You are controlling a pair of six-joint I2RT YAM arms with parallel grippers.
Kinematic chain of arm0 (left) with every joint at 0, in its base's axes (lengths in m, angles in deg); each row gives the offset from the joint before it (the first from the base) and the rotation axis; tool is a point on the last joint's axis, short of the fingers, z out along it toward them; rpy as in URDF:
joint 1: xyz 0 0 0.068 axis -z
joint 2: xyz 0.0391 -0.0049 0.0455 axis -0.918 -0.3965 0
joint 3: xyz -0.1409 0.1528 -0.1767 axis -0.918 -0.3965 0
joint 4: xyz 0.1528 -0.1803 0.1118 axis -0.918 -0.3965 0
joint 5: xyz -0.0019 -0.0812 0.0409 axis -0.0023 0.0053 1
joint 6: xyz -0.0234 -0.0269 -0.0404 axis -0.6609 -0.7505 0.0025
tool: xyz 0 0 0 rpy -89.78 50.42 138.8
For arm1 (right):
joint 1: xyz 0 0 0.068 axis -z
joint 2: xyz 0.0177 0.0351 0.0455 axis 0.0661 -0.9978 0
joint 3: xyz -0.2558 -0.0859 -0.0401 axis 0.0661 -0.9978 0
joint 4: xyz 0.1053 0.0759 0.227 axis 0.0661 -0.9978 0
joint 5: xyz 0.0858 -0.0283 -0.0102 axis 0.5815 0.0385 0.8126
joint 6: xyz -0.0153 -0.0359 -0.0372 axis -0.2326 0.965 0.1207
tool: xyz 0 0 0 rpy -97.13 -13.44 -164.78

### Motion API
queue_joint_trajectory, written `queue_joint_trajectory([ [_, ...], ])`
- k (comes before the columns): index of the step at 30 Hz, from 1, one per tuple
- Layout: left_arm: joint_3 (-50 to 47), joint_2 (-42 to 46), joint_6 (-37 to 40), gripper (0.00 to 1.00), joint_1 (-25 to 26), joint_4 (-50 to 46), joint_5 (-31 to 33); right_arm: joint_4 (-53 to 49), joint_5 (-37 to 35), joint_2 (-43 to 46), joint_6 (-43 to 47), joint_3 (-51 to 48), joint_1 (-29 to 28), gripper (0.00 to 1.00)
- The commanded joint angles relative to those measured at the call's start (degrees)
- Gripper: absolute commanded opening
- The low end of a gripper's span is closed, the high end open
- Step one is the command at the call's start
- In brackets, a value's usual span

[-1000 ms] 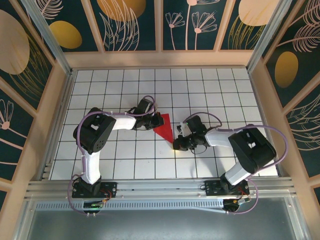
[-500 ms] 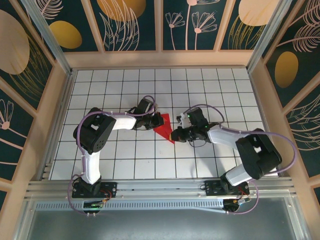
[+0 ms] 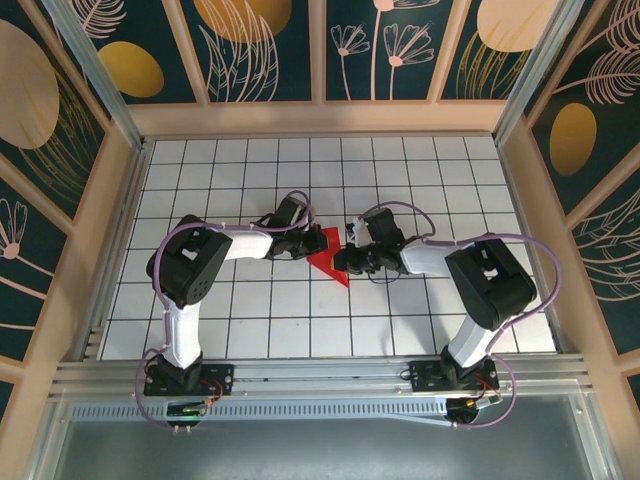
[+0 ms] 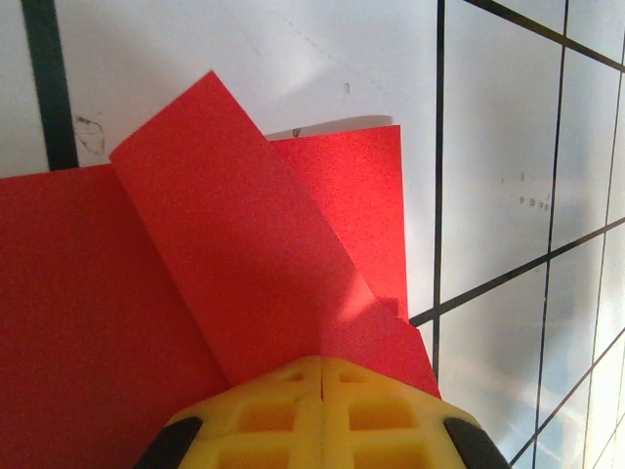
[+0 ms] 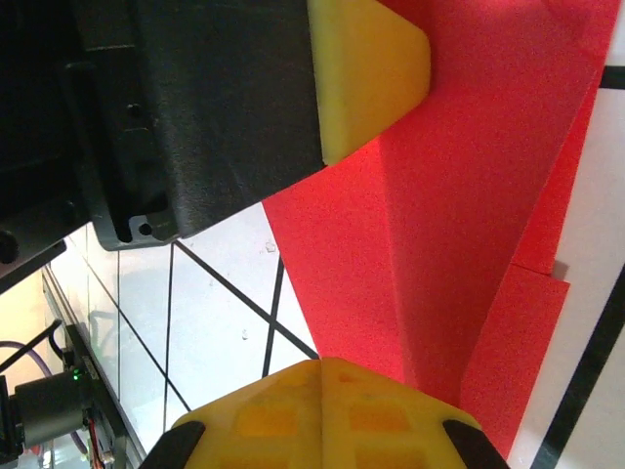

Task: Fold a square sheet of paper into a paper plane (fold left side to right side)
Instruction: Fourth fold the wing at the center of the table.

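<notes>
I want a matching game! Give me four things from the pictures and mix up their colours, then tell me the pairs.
Things:
1. paper
2. left claw
3. table
4. back wall

Colours:
A. yellow
B. dark blue with gold plants
C. red
D. white with black lines

Pairs: 1-C, 2-A, 3-D, 4-B.

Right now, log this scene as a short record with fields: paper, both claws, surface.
paper: red sheet, partly folded, layers overlapping, lying on the table
left claw: shut, tip against the paper on its left side
right claw: shut, tip at the paper's right edge
surface: white gridded table
grip: paper looks pinched between the right claw's fingers
</notes>
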Motion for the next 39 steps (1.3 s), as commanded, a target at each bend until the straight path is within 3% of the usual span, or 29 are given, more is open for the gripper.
queue_joint_trajectory([
  [1,-0.2,-1.7,1.1,0.0,-0.2,-4.6,2.9,1.8,-0.4,-1.7,-1.2,-1.5,0.2,0.0],
  [22,1.5,-0.7,0.7,0.0,-0.2,-3.5,1.7,2.3,0.9,-3.5,-2.5,-9.9,1.6,0.0],
  [32,3.8,1.5,0.3,0.0,-0.2,-2.5,-0.2,-1.1,-1.2,-5.2,-0.9,-8.5,0.9,0.0],
  [39,-0.7,5.2,-0.5,0.0,0.0,-0.5,-1.1,-2.3,-2.2,-4.9,-0.5,-7.5,0.9,0.0],
])
